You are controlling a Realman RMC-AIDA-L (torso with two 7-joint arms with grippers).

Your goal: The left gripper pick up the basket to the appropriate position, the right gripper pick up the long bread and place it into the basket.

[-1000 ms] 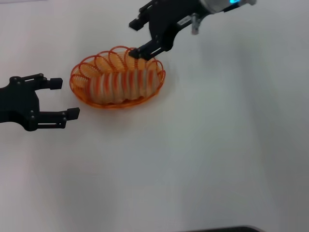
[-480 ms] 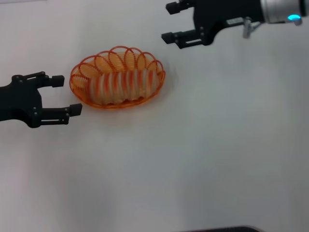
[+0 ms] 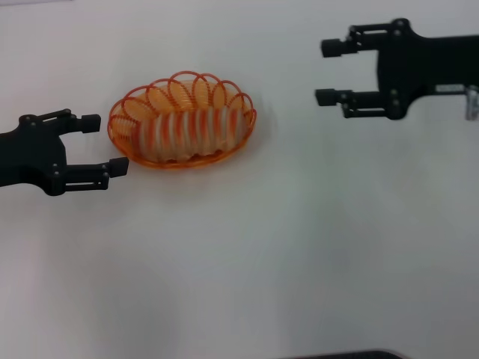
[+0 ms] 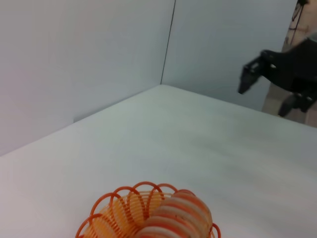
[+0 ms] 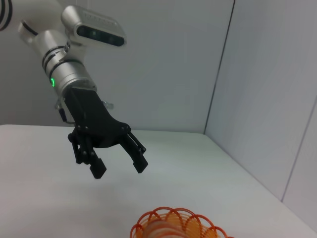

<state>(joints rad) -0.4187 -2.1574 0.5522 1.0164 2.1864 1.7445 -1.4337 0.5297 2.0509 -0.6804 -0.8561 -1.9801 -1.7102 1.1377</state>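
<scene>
The orange wire basket (image 3: pixel 127 112) sits on the white table left of centre, with the long striped bread (image 3: pixel 191 131) lying inside it. My left gripper (image 3: pixel 105 143) is open and empty, just left of the basket, not touching it. My right gripper (image 3: pixel 326 72) is open and empty, off to the right of the basket and apart from it. The left wrist view shows the basket (image 4: pixel 119 206), the bread (image 4: pixel 178 218) and the right gripper (image 4: pixel 265 91) farther off. The right wrist view shows the left gripper (image 5: pixel 119 166) open above the basket (image 5: pixel 173 223).
The white table (image 3: pixel 284 247) extends in front of and to the right of the basket. Pale walls meeting in a corner (image 4: pixel 168 44) stand behind the table. A dark edge (image 3: pixel 344 354) shows at the near side.
My right gripper has moved away from the basket's far rim, out to the right, open and empty. The bread stays in the basket. The left gripper has barely shifted.
</scene>
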